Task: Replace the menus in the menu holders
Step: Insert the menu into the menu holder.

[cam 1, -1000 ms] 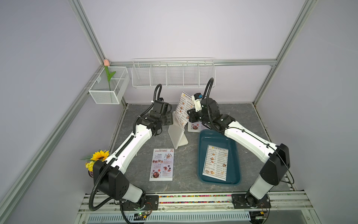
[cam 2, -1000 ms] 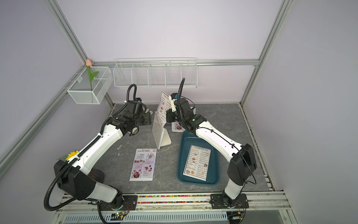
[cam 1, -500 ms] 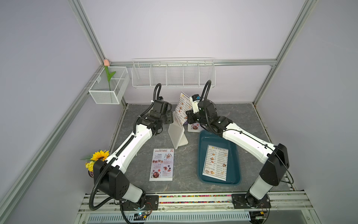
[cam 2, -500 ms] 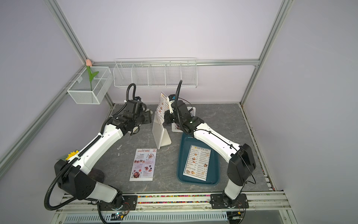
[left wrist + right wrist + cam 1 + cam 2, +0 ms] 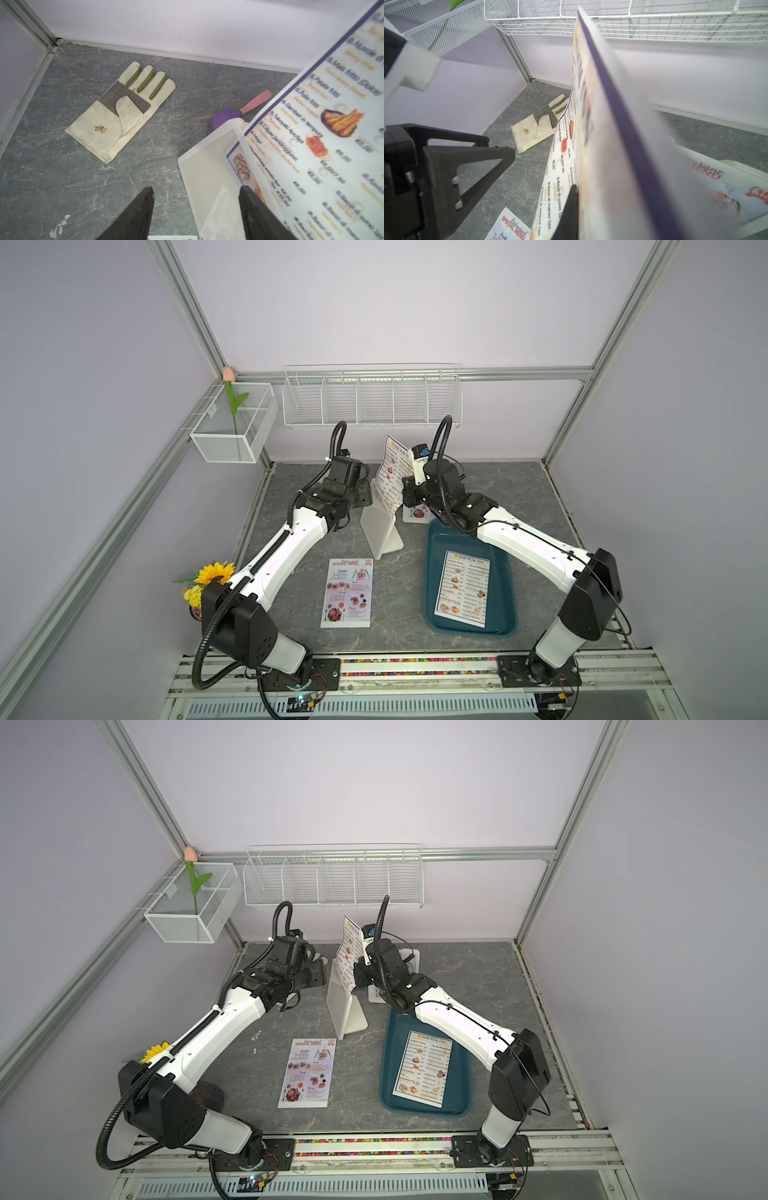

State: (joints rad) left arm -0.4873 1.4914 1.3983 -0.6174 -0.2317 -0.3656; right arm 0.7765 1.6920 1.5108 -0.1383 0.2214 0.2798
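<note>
At the back of the desk, we are clenching the right jaws on the white DIM SUM INN menu, which is now sitting lower and closer to the near menu holder than a second ago; its bottom corner is slipping behind the holder's rim (insertion is starting, we judge). The left jaws are hanging released and empty by that holder's side edge. Room is tightening: the second holder is standing just beside our right wrist, the glove and scoop are lying behind, the teal tray under our right forearm.
</note>
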